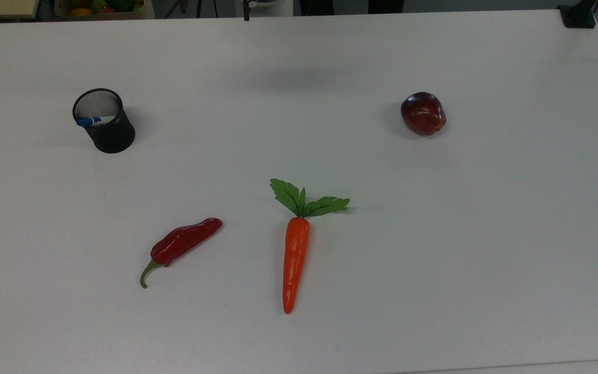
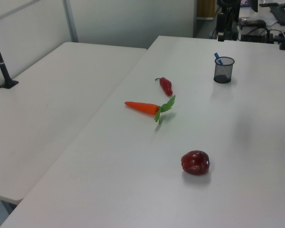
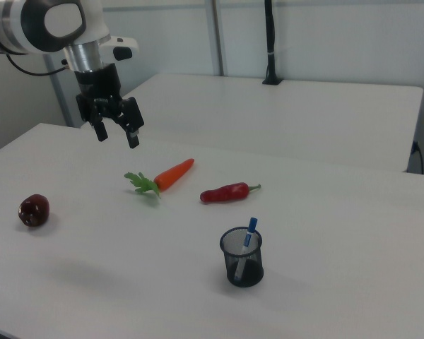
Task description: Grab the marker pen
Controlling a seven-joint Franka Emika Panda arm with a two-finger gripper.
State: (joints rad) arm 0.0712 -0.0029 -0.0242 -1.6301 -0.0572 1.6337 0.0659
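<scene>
White table (image 1: 434, 259) sitting nearest cam, taking up most of the top view. Panda arm's two-finger gripper (image 3: 116, 131) hanging high over the table in the right view, fingers spread, gripping nothing, well apart from the target. Orange plastic carrot w/ green leaves (image 1: 296, 259), red chili pepper (image 1: 185, 243), black mesh pen cup (image 1: 105, 121) and dark red apple (image 1: 423, 113) all lying loose. Slim white marker pen w/ blue cap (image 3: 249, 237) standing tilted inside the cup, cap poking over the rim. Judging progress: nothing done yet — reach, grasp, lift out all remaining.
</scene>
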